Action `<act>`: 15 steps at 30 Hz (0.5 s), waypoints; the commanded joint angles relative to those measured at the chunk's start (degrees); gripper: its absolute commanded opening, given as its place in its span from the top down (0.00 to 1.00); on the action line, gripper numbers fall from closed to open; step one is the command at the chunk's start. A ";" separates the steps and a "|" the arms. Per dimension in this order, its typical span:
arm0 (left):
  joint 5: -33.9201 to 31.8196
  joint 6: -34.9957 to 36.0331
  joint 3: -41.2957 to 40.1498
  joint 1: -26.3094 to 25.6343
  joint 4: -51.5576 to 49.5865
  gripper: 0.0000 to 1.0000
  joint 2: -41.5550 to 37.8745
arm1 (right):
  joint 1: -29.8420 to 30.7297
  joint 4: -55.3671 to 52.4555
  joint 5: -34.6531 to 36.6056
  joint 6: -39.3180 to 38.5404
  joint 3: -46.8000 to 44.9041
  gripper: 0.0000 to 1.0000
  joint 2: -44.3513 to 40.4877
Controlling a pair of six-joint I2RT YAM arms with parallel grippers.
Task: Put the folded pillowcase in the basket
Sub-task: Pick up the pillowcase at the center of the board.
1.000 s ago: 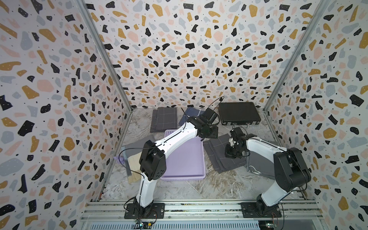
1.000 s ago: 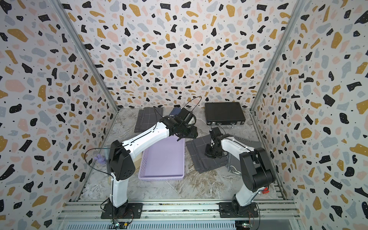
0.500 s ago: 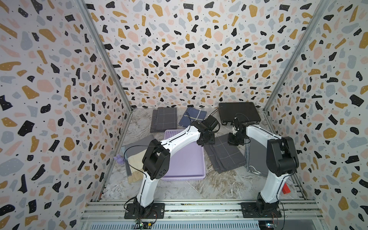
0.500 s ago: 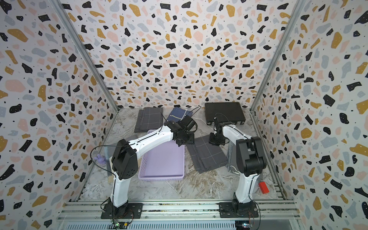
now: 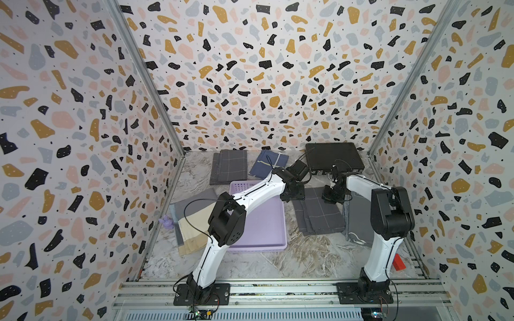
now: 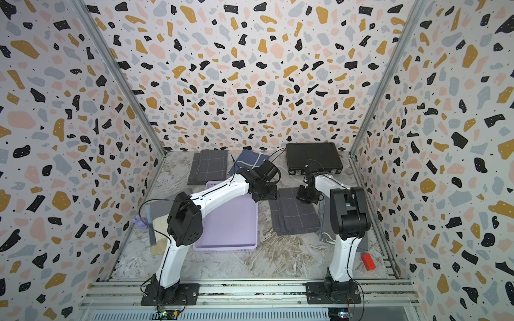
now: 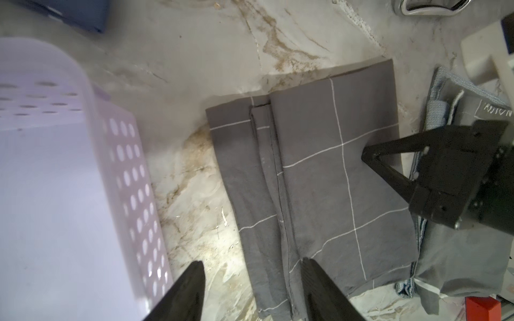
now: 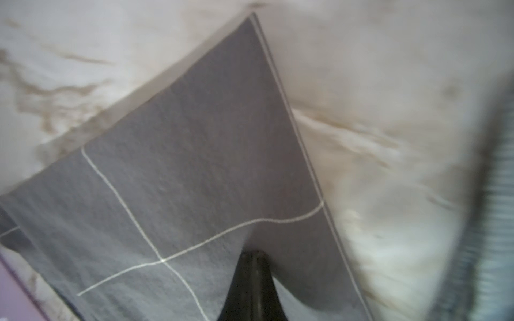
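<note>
Both top views show two white arms on a front rail, reaching over a marbled table (image 5: pixel 292 261).

The left arm stretches diagonally forward across the lavender basket (image 5: pixel 264 222). Its wrist bends down past the basket's far right corner. The left gripper (image 7: pixel 251 261) hovers with its jaws partly spread and holds nothing. One finger is over bare table beside the basket's perforated wall, and the other is over the near-left part of the folded pillowcase (image 7: pixel 319 180).

The right arm rises to a high elbow, then drops steeply. The right gripper (image 8: pixel 254 254) has its jaws fully together, and its tip touches the pillowcase near its right edge. The cloth puckers slightly there. I cannot tell whether any fabric is pinched.

The grey, white-checked pillowcase (image 5: pixel 319 219) lies flat on the table just right of the basket, outside it.
</note>
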 commanded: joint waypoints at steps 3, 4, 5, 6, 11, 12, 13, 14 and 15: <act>0.83 1.17 7.93 -0.39 -1.67 0.35 6.13 | -1.18 -1.05 1.03 3.92 -4.40 1.00 -2.97; 0.79 2.25 9.61 -0.37 -1.69 0.32 7.24 | -1.17 -1.56 -1.47 3.41 -3.62 1.00 -3.43; 0.35 3.02 10.99 -0.37 -2.07 0.28 8.37 | -1.13 -1.82 -2.94 3.38 -3.37 1.00 -4.44; -0.32 3.57 12.00 -0.32 -2.42 0.25 9.22 | -1.14 -1.80 -3.55 3.39 -3.54 1.00 -5.98; -1.69 5.25 15.92 -0.30 -4.18 0.15 13.60 | -1.15 -4.01 -2.30 0.55 -5.16 0.73 -15.07; -2.06 5.26 16.09 -0.34 -4.08 0.13 14.15 | -1.17 -4.47 -2.10 -0.03 -5.68 0.68 -16.22; -2.18 5.66 16.65 -0.26 -4.04 0.11 15.05 | -1.13 -4.97 -1.90 -0.60 -6.29 0.61 -17.40; -1.67 6.10 17.78 -0.34 -4.02 0.10 16.14 | -1.13 -5.27 -1.84 -0.79 -7.07 0.56 -18.43; -1.02 6.43 18.79 -0.34 -3.93 0.09 17.16 | -1.15 -5.21 -2.11 -0.90 -7.98 0.54 -19.14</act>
